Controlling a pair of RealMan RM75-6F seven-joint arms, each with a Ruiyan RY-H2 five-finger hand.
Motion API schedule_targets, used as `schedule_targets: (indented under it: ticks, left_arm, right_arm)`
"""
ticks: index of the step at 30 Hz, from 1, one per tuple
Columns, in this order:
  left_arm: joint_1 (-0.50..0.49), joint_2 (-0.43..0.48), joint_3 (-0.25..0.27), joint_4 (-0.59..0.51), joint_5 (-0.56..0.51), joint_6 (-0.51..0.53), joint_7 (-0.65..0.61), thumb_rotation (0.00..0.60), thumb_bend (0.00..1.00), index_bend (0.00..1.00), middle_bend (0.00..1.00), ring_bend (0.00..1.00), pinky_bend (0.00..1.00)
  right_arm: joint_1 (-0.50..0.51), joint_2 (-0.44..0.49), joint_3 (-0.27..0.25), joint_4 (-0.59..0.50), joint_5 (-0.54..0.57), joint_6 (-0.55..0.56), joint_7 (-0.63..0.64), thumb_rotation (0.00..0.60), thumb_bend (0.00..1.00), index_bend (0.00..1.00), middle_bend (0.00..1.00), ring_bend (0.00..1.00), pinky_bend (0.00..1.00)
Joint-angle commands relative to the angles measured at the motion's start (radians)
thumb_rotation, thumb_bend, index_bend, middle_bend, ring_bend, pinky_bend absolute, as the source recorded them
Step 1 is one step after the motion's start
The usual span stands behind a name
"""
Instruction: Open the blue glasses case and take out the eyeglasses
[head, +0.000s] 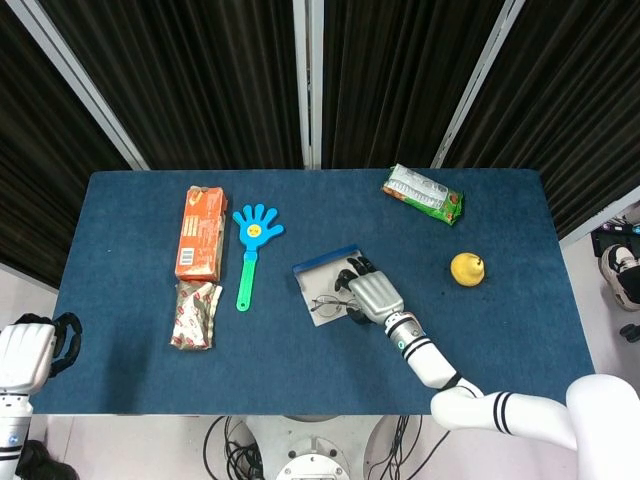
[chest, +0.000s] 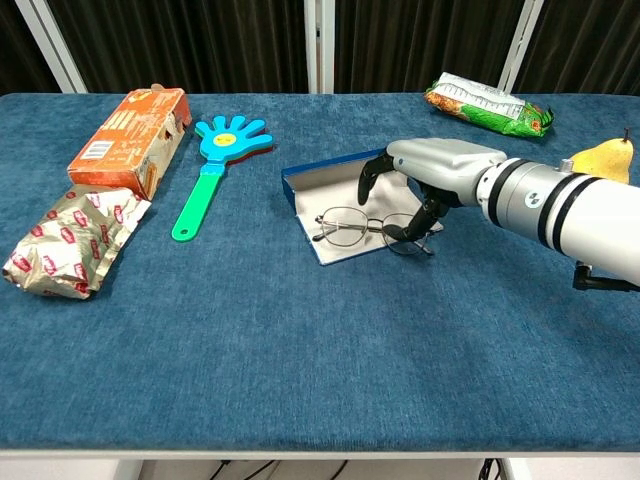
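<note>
The blue glasses case (chest: 330, 180) lies open and flat at the table's middle, grey lining up; the head view shows the case (head: 318, 272) too. The thin-framed eyeglasses (chest: 378, 228) rest on its near flap, partly over the edge, and show as eyeglasses (head: 328, 303) from above. My right hand (chest: 432, 168) hovers over their right lens, fingers apart and bent down, with one fingertip (chest: 408, 230) at the lens rim. Nothing is gripped. The same right hand (head: 373, 294) covers the case's right side. My left hand (head: 30, 352) hangs off the table's near left corner, holding nothing.
An orange box (chest: 130, 140) and a foil packet (chest: 75, 240) lie at the left. A blue hand-shaped clapper (chest: 215, 160) lies between them and the case. A green snack bag (chest: 485, 103) and a yellow pear (chest: 598, 170) sit at the right.
</note>
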Motion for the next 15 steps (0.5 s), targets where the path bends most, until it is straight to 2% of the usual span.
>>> schedule_targets:
  ticks: [1,15]
  left_arm:
    - [0.000,0.001,0.000,0.000,0.000,-0.001,-0.001,0.600,0.31,0.76,0.81,0.66,0.46]
    - [0.000,0.003,0.001,-0.002,0.001,-0.002,-0.005,0.600,0.31,0.76,0.81,0.66,0.46]
  right_arm:
    - [0.002,-0.002,-0.002,0.000,0.000,-0.004,0.003,0.600,0.33,0.36,0.22,0.00,0.00]
    - [0.003,-0.012,-0.019,0.005,-0.013,0.002,0.000,0.600,0.37,0.46,0.23,0.00,0.00]
